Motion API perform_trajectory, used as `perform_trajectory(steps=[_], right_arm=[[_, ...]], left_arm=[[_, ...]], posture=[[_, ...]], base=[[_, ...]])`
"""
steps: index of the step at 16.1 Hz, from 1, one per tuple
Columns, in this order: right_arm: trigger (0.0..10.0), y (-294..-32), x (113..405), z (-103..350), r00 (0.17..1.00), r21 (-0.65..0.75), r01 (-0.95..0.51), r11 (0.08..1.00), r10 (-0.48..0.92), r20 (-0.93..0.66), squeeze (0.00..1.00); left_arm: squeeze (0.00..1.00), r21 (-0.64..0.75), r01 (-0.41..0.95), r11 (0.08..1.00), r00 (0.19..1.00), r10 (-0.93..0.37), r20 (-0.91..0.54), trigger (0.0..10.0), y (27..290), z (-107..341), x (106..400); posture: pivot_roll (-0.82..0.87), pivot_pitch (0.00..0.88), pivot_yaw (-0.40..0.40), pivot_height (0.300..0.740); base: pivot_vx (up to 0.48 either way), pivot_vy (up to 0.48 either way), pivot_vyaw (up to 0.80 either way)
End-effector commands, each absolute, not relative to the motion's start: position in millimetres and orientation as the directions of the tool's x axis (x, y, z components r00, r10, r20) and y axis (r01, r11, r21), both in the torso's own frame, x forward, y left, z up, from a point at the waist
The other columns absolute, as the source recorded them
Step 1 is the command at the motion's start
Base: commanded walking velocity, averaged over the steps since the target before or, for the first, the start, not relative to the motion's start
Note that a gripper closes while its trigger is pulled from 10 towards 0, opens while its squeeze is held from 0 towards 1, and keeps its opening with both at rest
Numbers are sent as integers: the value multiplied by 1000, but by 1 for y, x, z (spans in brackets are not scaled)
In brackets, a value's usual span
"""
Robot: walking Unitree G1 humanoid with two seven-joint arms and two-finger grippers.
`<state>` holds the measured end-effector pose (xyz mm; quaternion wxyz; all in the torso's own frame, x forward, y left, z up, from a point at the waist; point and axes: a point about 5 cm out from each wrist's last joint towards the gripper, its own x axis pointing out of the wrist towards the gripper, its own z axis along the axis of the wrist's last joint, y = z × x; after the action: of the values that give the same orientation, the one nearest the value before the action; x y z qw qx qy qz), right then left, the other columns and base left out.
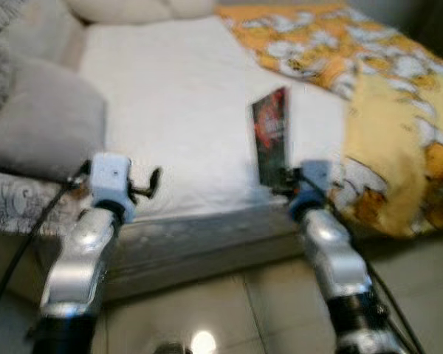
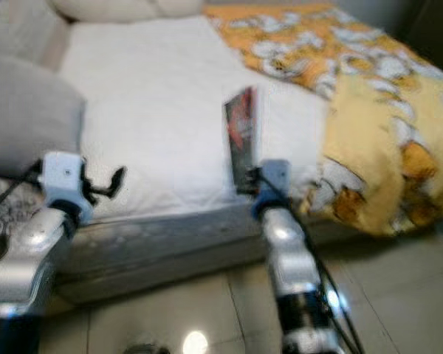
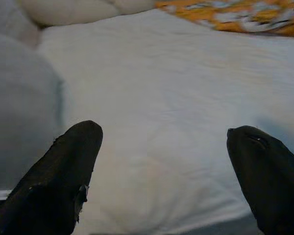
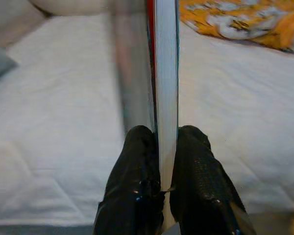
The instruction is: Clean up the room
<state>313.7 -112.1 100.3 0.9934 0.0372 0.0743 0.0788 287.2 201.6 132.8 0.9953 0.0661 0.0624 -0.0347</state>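
Observation:
A thin book (image 1: pixel 272 136) with a dark red cover stands on edge above the white bed sheet (image 1: pixel 177 118), near the bed's front edge. My right gripper (image 4: pixel 165 147) is shut on the book's lower edge, its white page block (image 4: pixel 166 63) rising between the two black fingers. My left gripper (image 3: pixel 164 147) is open over the sheet at the bed's front left, with nothing between its fingers (image 3: pixel 63 171).
A yellow and orange patterned blanket (image 1: pixel 384 96) covers the bed's right side and hangs over its edge. A grey pillow (image 1: pixel 44 122) lies at the left and cream pillows (image 1: pixel 133 9) at the head. Beige floor tiles (image 1: pixel 229 310) run below the bed.

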Motion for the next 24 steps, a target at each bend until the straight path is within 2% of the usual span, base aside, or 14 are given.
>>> perform_trajectory(steps=[1,10,15,24], right_arm=[[10000,-125,318,113,989,64,-117,991,122,-81,0],[10000,-122,318,113,987,50,-140,989,143,-77,0],[10000,-119,318,113,984,40,-155,987,158,-78,0],[10000,-118,318,113,983,41,-165,985,168,-76,0]], left_arm=[[0,116,100,988,990,-87,-115,10000,194,137,290],[0,114,96,989,990,-83,-114,10000,196,137,290],[0,117,89,989,991,-75,-113,10000,200,138,291],[0,121,88,989,991,-75,-112,10000,201,138,292]], posture=[[-17,0,-6,740],[-16,0,-6,740],[-12,0,-6,740],[-11,0,-5,740]], base=[[330,0,0],[351,0,0],[377,0,693],[380,0,0]])
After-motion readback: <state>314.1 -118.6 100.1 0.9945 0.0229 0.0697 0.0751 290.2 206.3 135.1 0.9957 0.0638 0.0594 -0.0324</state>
